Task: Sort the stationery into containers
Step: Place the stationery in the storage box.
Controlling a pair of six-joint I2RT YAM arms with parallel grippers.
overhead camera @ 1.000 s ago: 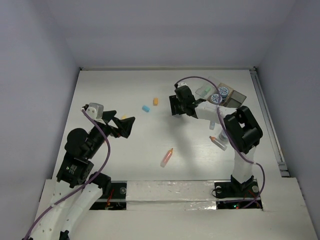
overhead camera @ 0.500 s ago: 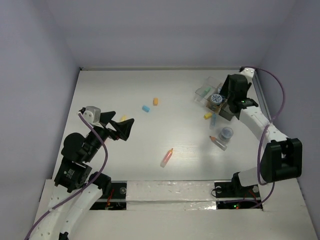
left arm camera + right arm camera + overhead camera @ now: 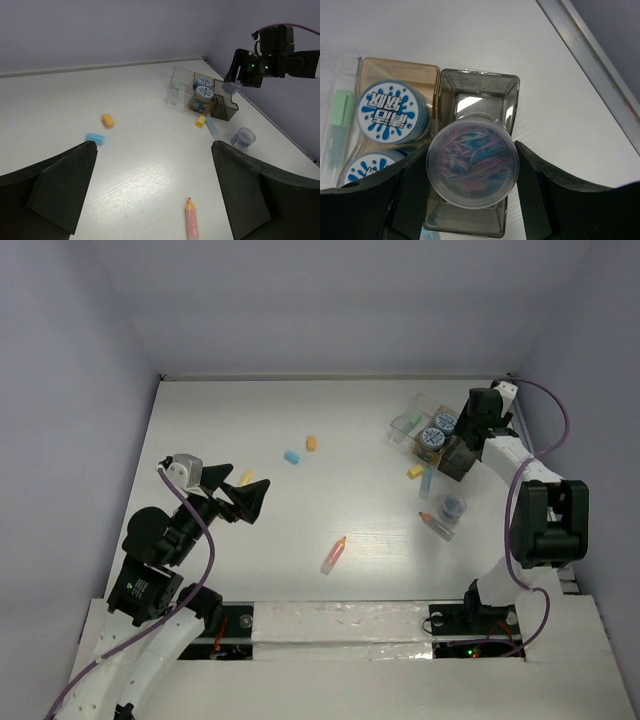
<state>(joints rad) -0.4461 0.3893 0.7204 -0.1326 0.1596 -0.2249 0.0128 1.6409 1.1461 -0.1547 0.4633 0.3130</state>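
the left end effector (image 3: 247, 481) hangs nearest the bases over the left of the tabletop (image 3: 360, 500), released, jaws spread wide with nothing between them, and a yellow block (image 3: 246, 477) lies just beyond its tips. to the right of it a pink and orange stick (image 3: 334, 554) lies alone near the front. further right a clear-capped pencil stick (image 3: 436, 524) lies just beside a grey-lidded jar (image 3: 453, 507). past these a pale blue stick (image 3: 427, 481) and a second yellow block (image 3: 415, 472) lie close together. in mid-tabletop a blue block (image 3: 292, 456) and an orange block (image 3: 311, 443) sit near each other. at the far right, two blue-white lidded jars (image 3: 390, 112) stand in an amber tray (image 3: 395, 67), with the clear box (image 3: 177, 85) on their left holding a green piece (image 3: 342, 107). the dark tray (image 3: 480, 82) sits touching the amber one. the right end effector (image 3: 240, 75) is clenched on a clear jar (image 3: 472, 167) of coloured bits, directly over the dark tray; whether it touches the tray floor i cannot tell.
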